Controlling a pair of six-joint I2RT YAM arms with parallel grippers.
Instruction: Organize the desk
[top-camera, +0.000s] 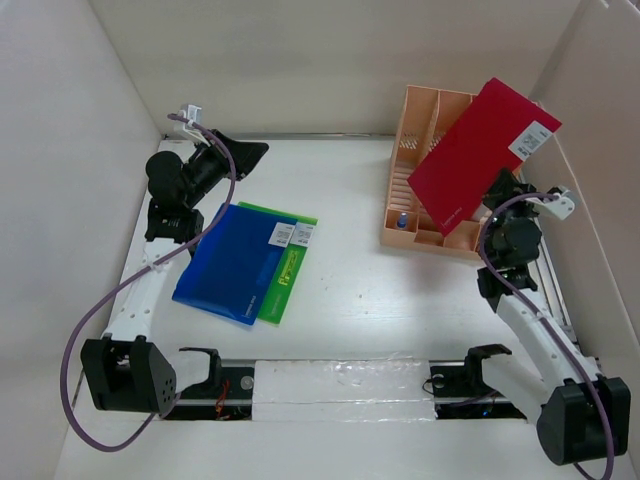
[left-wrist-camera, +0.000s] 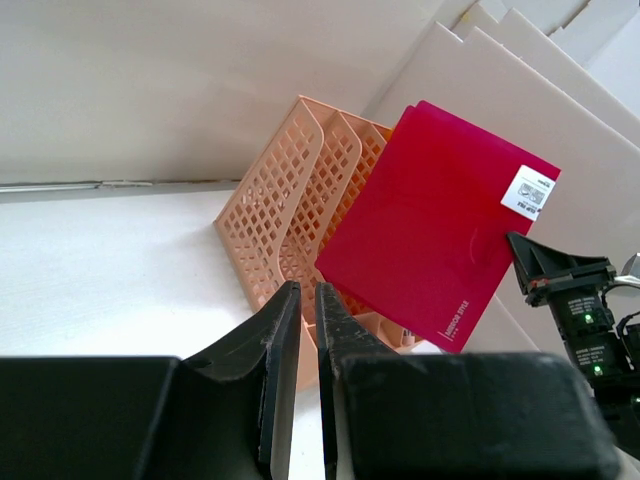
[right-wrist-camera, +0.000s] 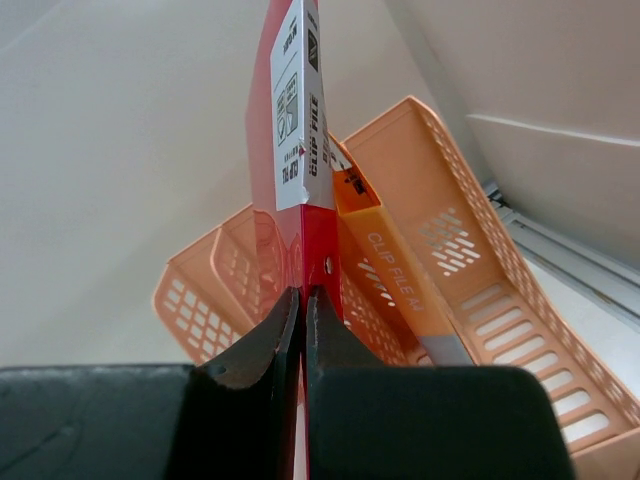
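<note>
The white desk carries a blue folder lying partly over a green folder at the left. My right gripper is shut on the lower edge of a red folder and holds it tilted over the peach file rack at the back right. In the right wrist view the red folder stands edge-on between my closed fingers. My left gripper hovers at the back left, slightly open and empty, facing the rack and the red folder.
An orange clip file stands in one slot of the rack. A small blue-topped item sits at the rack's front. White walls enclose the desk on three sides. The arm bases and a rail line the near edge.
</note>
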